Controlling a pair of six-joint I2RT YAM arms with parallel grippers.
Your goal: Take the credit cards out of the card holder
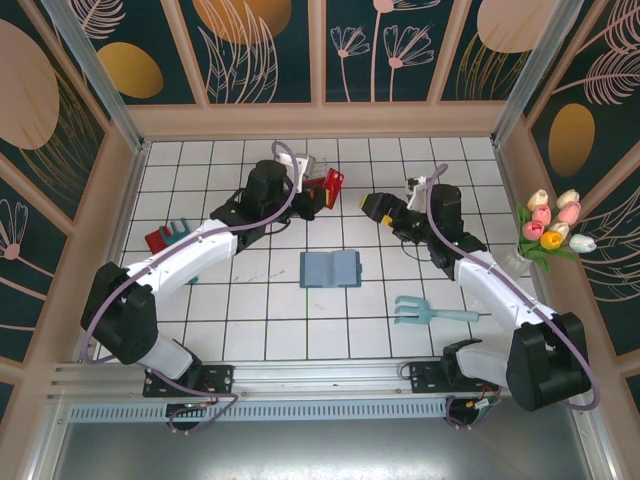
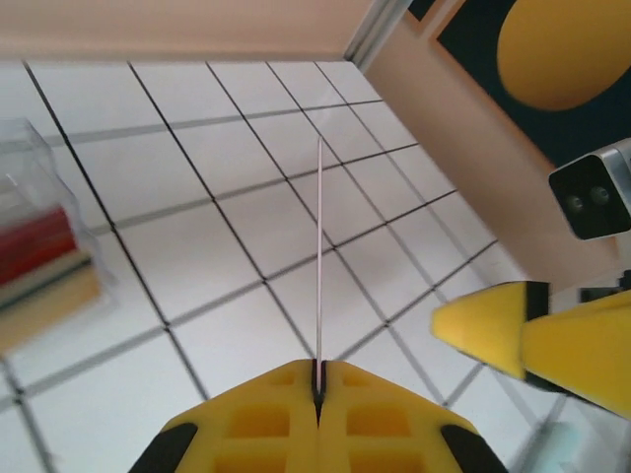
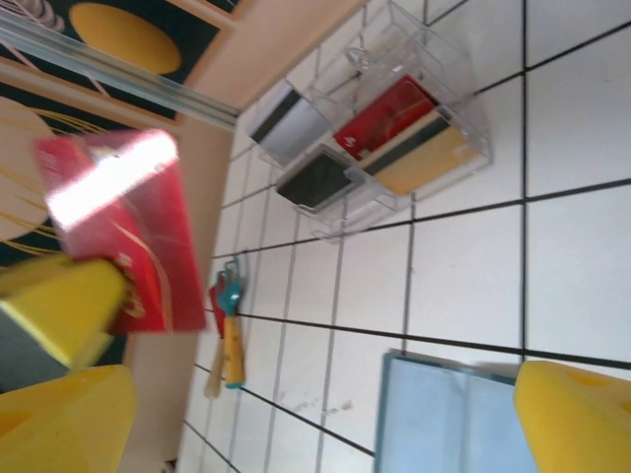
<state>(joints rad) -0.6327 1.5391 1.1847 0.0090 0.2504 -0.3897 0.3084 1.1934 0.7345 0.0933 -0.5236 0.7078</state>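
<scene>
left gripper (image 1: pixel 322 190): fingers pinching red card (image 1: pixel 334 184), raised over bare tiles | clear tray (image 3: pixel 463 108): by back wall, more credit cards (image 3: pixel 434 163) standing inside | card holder (image 1: pixel 330 268): open flat mid-table, free tiles all round | right gripper (image 1: pixel 380 208): fingers spread, near red card | card print blurred, unreadable

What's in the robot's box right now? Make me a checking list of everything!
Surface: white tiled table, dark grid lines.
Job's things: teal card holder lies open mid-table; red card held up in the air; other cards sit in the clear tray.
Clutter: teal fork toy near the right arm; red and teal toys at left.
Grippers: left gripper shut on the red card; right gripper open, holding nothing.
Cables: purple cables run along both arms.
Surroundings: flower-patterned walls; tulips at right.
</scene>
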